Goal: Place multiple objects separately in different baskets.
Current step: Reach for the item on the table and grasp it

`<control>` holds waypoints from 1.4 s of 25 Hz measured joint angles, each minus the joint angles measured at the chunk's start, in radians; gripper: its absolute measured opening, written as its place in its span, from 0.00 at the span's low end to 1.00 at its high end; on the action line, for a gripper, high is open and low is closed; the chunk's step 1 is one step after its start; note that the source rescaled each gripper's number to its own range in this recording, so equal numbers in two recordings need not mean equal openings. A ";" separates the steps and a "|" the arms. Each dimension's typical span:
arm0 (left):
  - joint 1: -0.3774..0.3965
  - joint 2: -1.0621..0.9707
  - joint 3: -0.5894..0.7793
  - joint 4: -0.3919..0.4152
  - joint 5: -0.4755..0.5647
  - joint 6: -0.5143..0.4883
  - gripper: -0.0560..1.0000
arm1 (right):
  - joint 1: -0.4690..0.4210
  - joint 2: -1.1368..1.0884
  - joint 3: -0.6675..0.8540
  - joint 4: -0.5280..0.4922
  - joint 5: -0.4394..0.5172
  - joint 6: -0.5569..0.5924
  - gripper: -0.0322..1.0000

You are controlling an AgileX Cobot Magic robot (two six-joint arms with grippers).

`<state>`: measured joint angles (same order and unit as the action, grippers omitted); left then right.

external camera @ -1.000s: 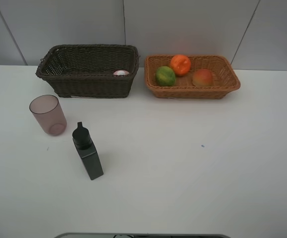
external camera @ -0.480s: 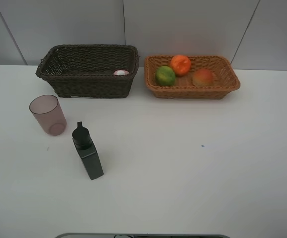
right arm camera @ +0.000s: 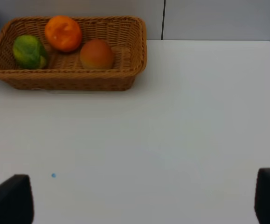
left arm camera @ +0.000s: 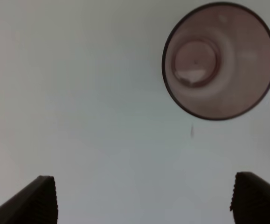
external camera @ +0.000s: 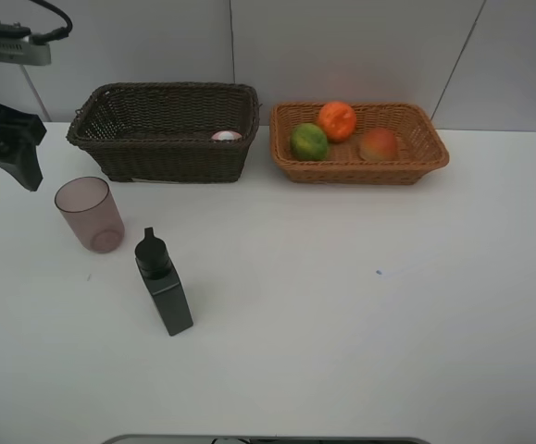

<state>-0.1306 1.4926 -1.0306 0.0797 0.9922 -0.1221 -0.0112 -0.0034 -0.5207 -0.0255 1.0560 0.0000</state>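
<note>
Hovering over the table point(external camera: 360, 305), the left hand point(left arm camera: 141, 200) is held spread and empty. The pinkish cup point(left arm camera: 218, 60) is seen upright on the table, ahead of its fingertips point(left arm camera: 41, 200), untouched.

The deeper basket point(external camera: 156, 153) is sitting at the back left of the table point(external camera: 342, 305), with the shallower basket point(external camera: 360, 172) just beside it on the right. The orange point(external camera: 337, 120), oval fruit point(external camera: 309, 141) and peach point(external camera: 378, 145) are lying in the shallower one (orange rearmost), and a small white-and-pink round object point(external camera: 226, 136) is lying in the deeper. The cup point(external camera: 90, 215) is standing before the deeper basket, the square bottle point(external camera: 164, 285) nearer the front, to its right.
</note>
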 joint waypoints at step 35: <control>0.032 0.361 -0.001 -0.053 -0.370 -0.003 0.96 | 0.000 0.000 0.000 0.000 0.000 0.000 1.00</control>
<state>-0.0986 1.8540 -1.0316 0.0264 0.6225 -0.1249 -0.0112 -0.0034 -0.5207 -0.0255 1.0560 0.0000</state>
